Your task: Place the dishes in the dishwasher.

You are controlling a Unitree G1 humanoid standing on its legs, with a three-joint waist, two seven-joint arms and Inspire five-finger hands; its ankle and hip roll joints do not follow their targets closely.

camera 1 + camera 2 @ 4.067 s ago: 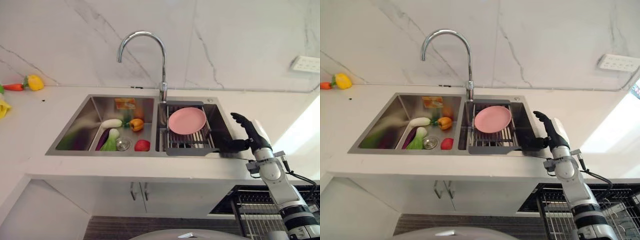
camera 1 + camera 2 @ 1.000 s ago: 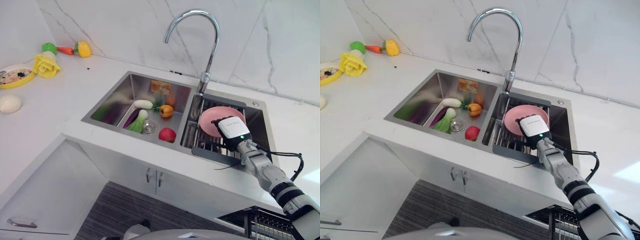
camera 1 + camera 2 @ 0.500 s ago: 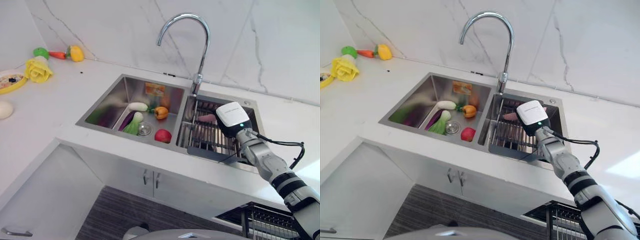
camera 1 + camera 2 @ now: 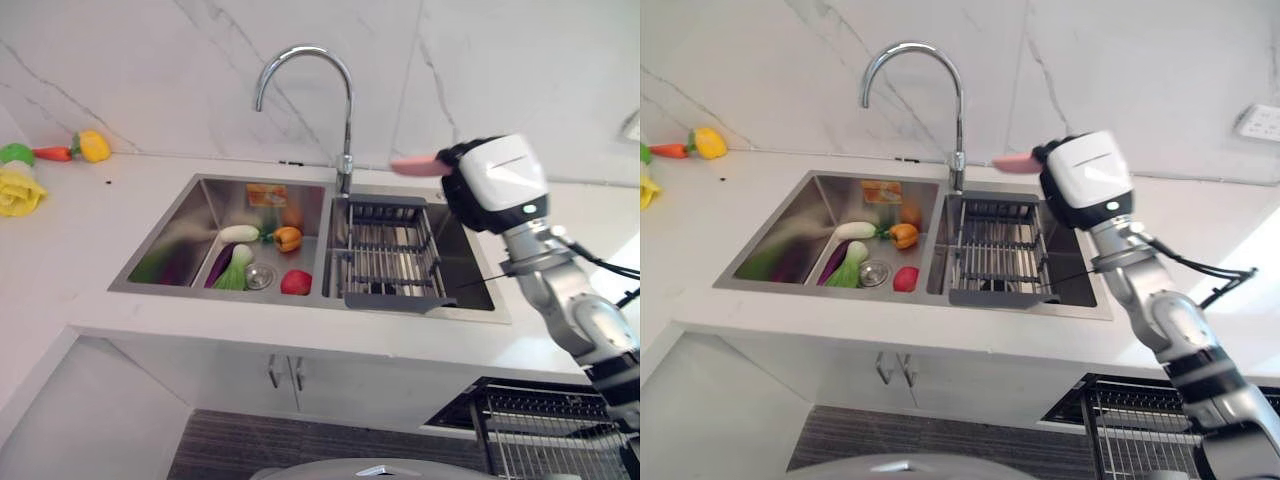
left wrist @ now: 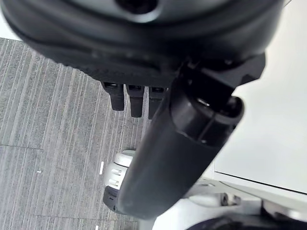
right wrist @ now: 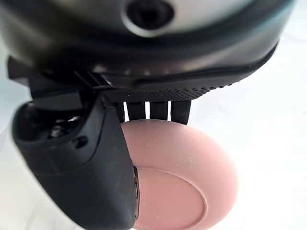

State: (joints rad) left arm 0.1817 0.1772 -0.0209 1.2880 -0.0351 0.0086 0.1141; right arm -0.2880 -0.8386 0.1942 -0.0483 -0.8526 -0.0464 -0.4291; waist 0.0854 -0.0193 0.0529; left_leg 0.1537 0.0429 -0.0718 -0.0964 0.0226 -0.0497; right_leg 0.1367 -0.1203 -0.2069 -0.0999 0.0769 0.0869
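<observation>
Marble wall and white counter up top in the left eye view, double sink [image 4: 180, 215] mid-frame with veggies in its left bowl and an empty drain rack [image 4: 388, 258] in the right; right hand [image 4: 490, 185] raised at upper right, pinching the pink plate [image 4: 415, 165] edge-on above the rack, dishwasher rack [image 4: 545, 430] waiting at lower right, so lifted out but not loaded yet. Right wrist view: thumb and fingers clamped on the plate's rim. Left wrist view: left hand [image 5: 163, 158] hanging over grey floor, fingers relaxed, holding nothing.
</observation>
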